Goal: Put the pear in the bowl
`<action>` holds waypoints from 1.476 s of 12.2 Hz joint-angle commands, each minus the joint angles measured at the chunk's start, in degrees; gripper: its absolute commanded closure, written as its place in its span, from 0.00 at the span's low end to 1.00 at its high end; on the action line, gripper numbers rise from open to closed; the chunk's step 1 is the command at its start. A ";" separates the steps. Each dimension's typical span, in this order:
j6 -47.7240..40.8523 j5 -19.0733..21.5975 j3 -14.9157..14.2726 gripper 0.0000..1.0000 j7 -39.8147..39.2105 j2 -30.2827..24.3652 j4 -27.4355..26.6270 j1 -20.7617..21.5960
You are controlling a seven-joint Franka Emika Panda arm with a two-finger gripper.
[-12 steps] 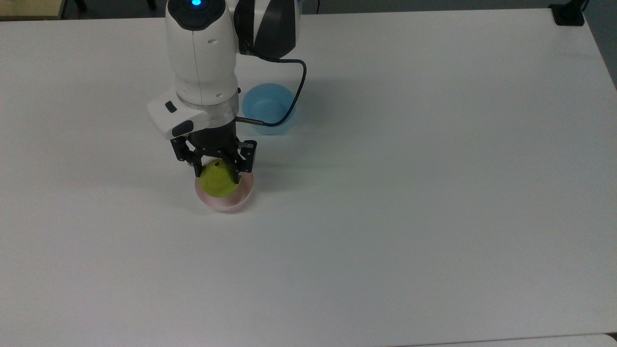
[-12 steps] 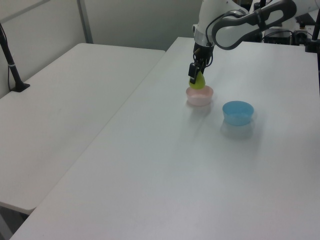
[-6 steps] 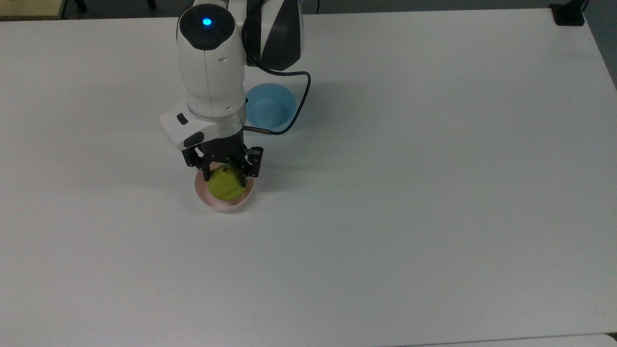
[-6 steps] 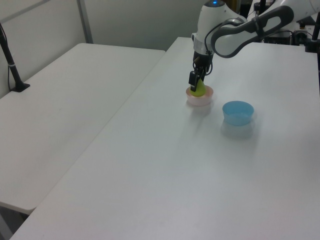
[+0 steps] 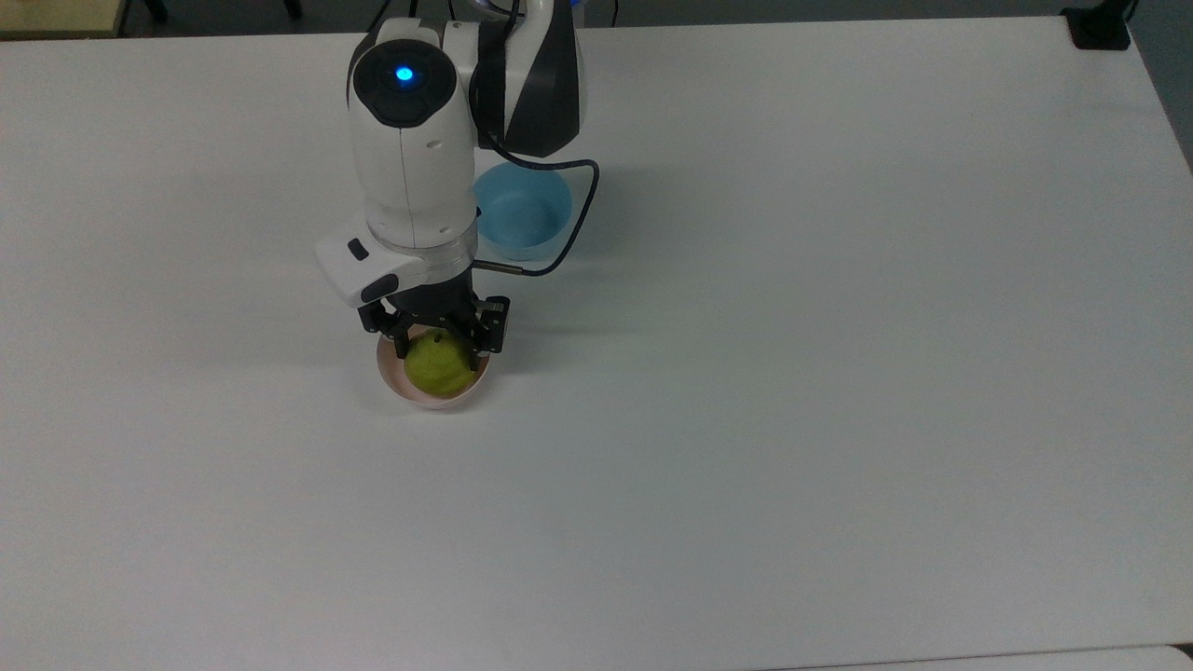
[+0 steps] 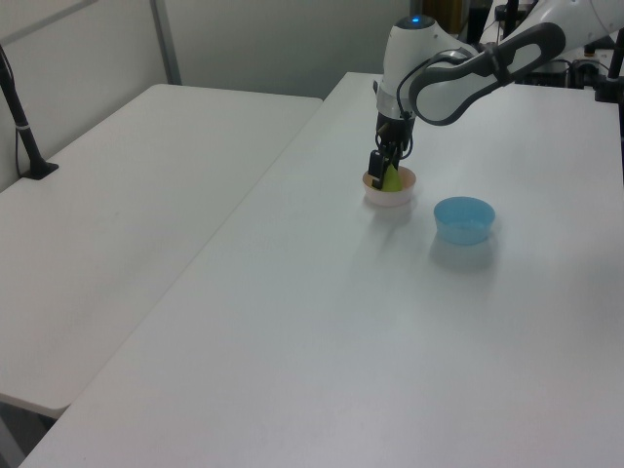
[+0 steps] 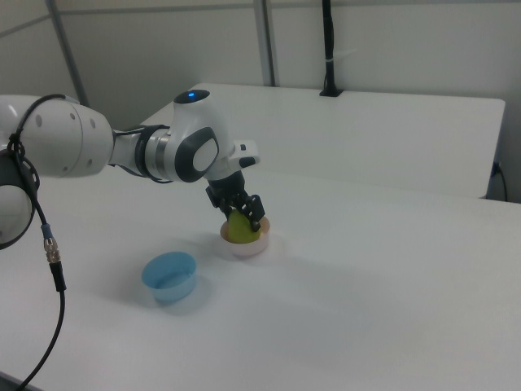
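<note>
The yellow-green pear (image 5: 438, 364) (image 6: 392, 179) (image 7: 239, 229) sits low inside the pale pink bowl (image 5: 421, 397) (image 6: 390, 197) (image 7: 248, 248), its narrow top pointing up toward the wrist. My gripper (image 5: 440, 346) (image 6: 384, 175) (image 7: 241, 218) reaches straight down into the bowl and is opening around the pear, one black finger on each side of it. The bowl stands on the white table (image 5: 792, 373), partly hidden under the wrist in the top view.
A light blue bowl (image 5: 522, 212) (image 6: 463, 218) (image 7: 169, 277) stands close by, above the pink one in the top view, with the arm's black cable (image 5: 573, 224) arching over it. A second white table (image 6: 127, 195) adjoins on the left view's left.
The gripper has come down with the pear, from just above the pink bowl's rim to down inside it. The fingers are opening around the pear.
</note>
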 commanded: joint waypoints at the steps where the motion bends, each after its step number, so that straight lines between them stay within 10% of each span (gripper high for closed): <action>1: 0.42 -0.55 -0.69 0.00 1.33 -3.08 -0.79 0.45; 18: -42.91 0.25 -0.60 0.00 1.77 -29.63 0.35 7.48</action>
